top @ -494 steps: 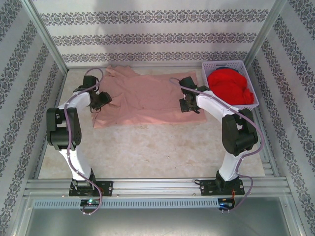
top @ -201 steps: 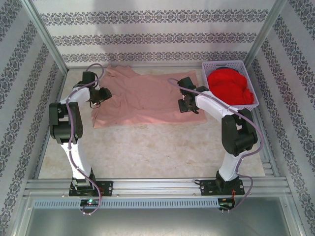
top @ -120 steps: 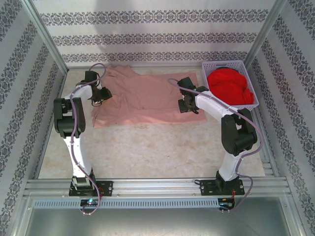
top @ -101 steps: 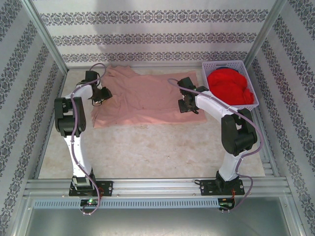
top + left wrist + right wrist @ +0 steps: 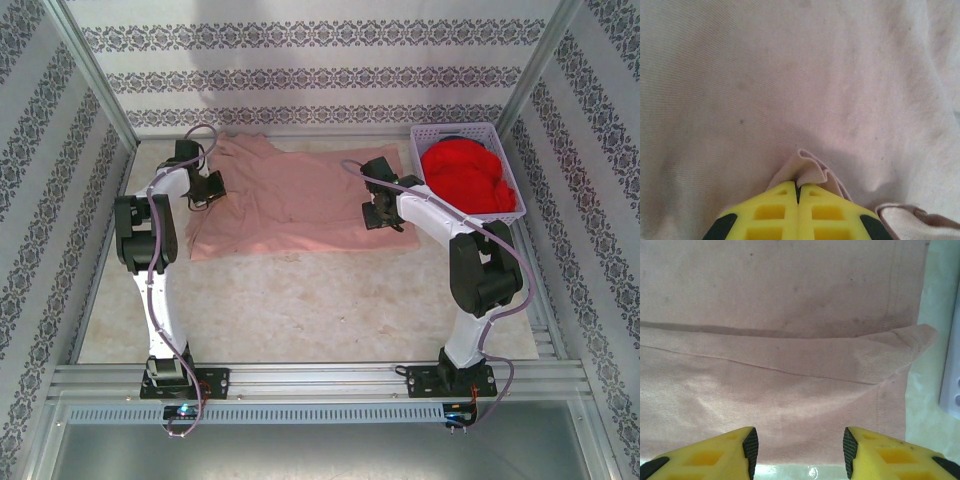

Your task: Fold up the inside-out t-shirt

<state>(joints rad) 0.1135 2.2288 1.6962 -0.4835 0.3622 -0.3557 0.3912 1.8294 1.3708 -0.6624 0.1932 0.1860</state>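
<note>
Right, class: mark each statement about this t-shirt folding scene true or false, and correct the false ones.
1. The left end effector is shut on a pinched-up fold of the t-shirt. True.
2. The right end effector is clamped on the t-shirt. False: its jaws stand open over the shirt's edge, with nothing between them.
3. The red garment lies in the basket. True.
4. The t-shirt is in the basket too. False: it lies spread on the table, beside the basket.
</note>
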